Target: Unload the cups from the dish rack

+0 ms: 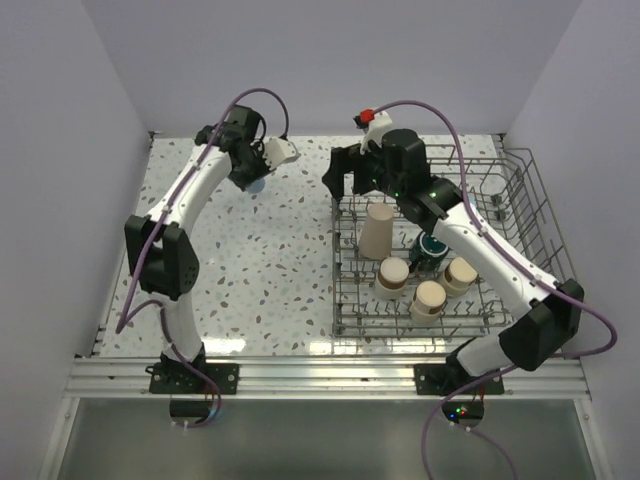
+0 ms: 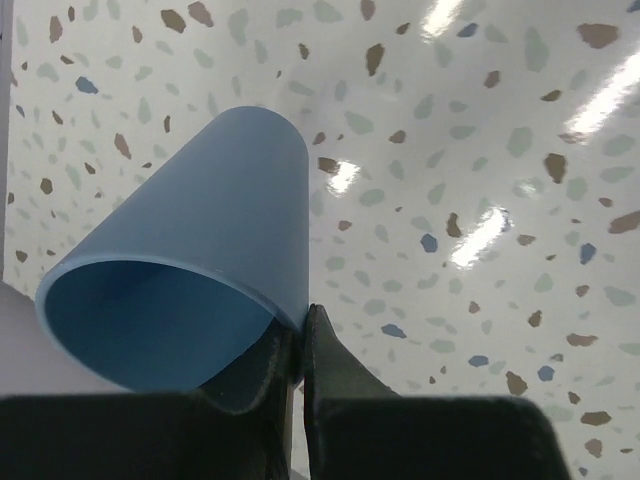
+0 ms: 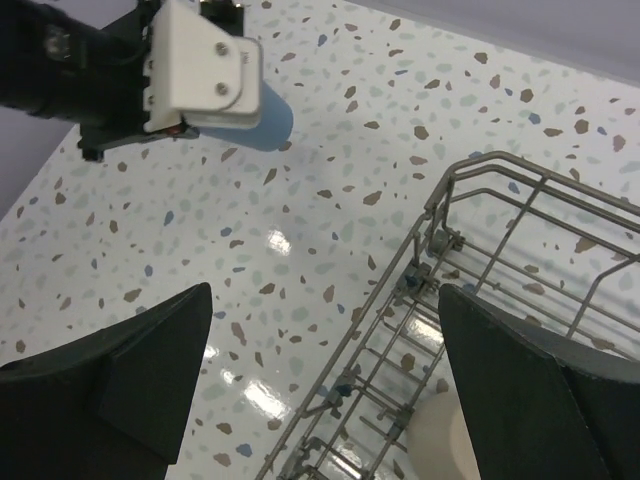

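Over the far-left part of the speckled table (image 1: 270, 260), the left gripper (image 2: 300, 338) has hold of the light blue tumbler (image 2: 200, 240). Its 2 fingers are almost together and pinch the cup's wall at the rim, 1 finger inside the mouth and 1 outside. The tumbler is tipped well off upright: its open mouth faces back toward the wrist camera and its closed base points away, over the table top. It is held clear of the surface.

The dish rack (image 1: 520, 215) stands on the right side of the table, well apart from that cup. Inside it a tall beige tumbler (image 1: 377, 230) stands mouth down near the rack's left side, with a dark teal mug (image 1: 432, 250) just beside it, partly hidden by the right arm. 3 short beige-and-brown cups (image 1: 430, 298) sit nearer the front edge.

The right gripper (image 1: 345, 188) hovers above the rack's far-left corner with its fingers spread wide and nothing between them. In its wrist view the rim of the tall beige tumbler shows below, near the right finger, and the left gripper with the blue cup appears across the table at the upper left.
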